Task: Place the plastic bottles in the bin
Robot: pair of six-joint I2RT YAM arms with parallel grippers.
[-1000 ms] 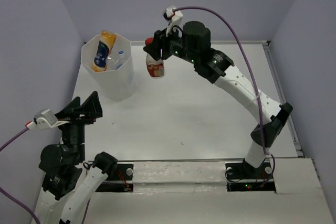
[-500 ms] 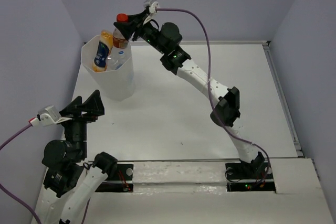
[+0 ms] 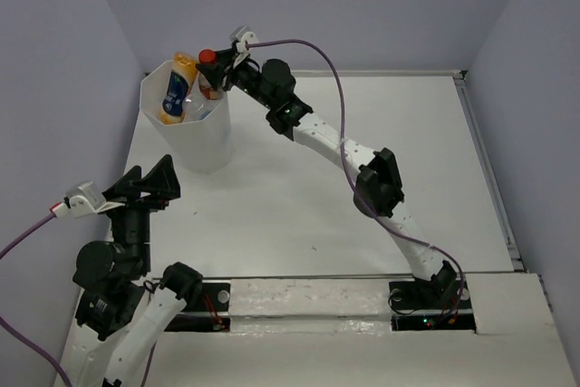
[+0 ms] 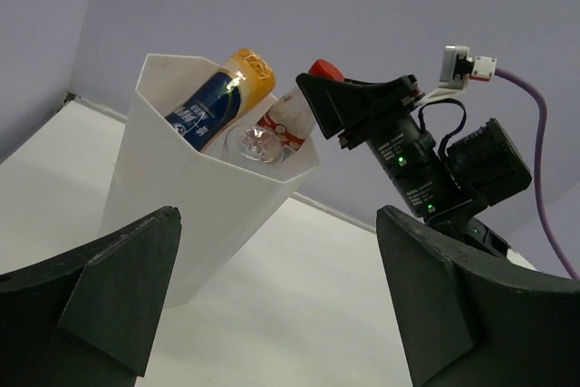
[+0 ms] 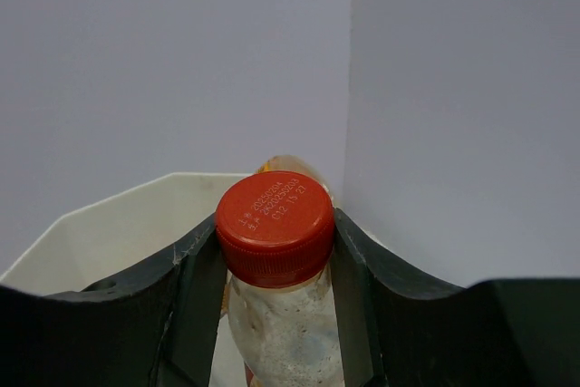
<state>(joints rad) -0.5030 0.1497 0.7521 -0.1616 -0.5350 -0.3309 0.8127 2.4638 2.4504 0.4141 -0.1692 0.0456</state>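
Broadly, the white surface (image 3: 362,160) fills the middle of the overhead view, with lavender walls around it. The right arm (image 3: 372,183) reaches from its base at the lower right of the frame diagonally up to the upper left. The left arm (image 3: 118,287) sits folded in the lower left corner.

Next in size, the bin (image 3: 204,138) stands upright on the surface in the upper left of the overhead frame; the left wrist view shows its angled white wall (image 4: 199,215). Inside it an orange bottle (image 3: 177,88) with a blue label leans against the far side, its end above the rim. A clear bottle (image 3: 201,101) lies just beside it, lower in the bin.

The red-capped bottle (image 3: 207,58) is at the bin's right rim. Its body is down inside the opening and its cap (image 5: 275,224) pokes above the edge. The right gripper (image 3: 215,70) has its fingers (image 5: 195,287) clenched on this bottle's neck, one on each side just under the cap.

The left gripper (image 4: 281,296) points toward the bin from well apart, its fingers (image 4: 118,278) spread wide with nothing between them.
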